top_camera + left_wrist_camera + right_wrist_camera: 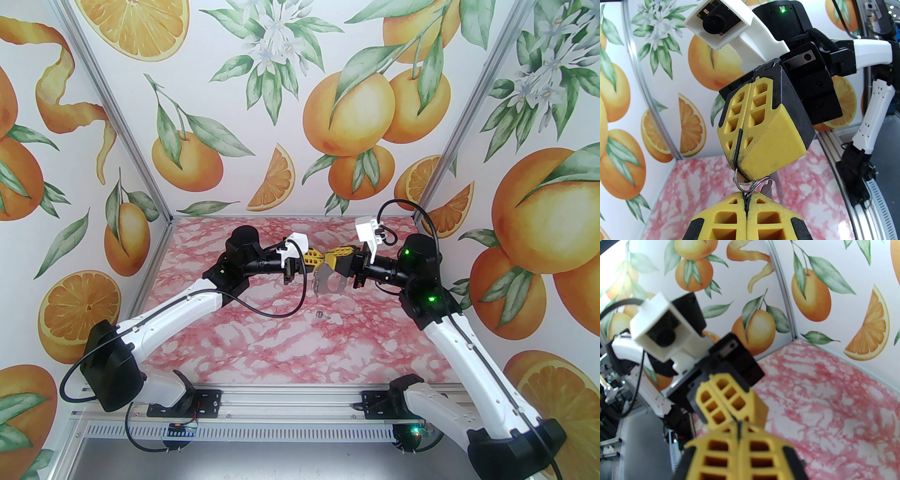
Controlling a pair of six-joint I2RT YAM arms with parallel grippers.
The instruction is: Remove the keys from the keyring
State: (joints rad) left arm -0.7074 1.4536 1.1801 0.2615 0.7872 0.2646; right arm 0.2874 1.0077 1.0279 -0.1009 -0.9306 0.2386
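1. Left gripper (318, 258): raised above the table (281, 347), tip to tip with the right gripper (329, 258). In its own wrist view the left gripper (747, 208) has its fingers pressed together on a dark strip (746, 201); whether this is a key cannot be told.
2. Right gripper (738, 164): fingers pinched tight on the keyring (738, 145), seen edge-on in their seam.
3. Keyring (319, 283): hangs off the table, just below the meeting fingertips.
4. Small wire rings (753, 184): bunched between the two grippers, touching both.
5. Loose key (322, 315): lies on the table beneath the keyring, apart from it.
6. Right wrist view: right gripper (739, 434) closed, left gripper (732, 418) directly beyond it.
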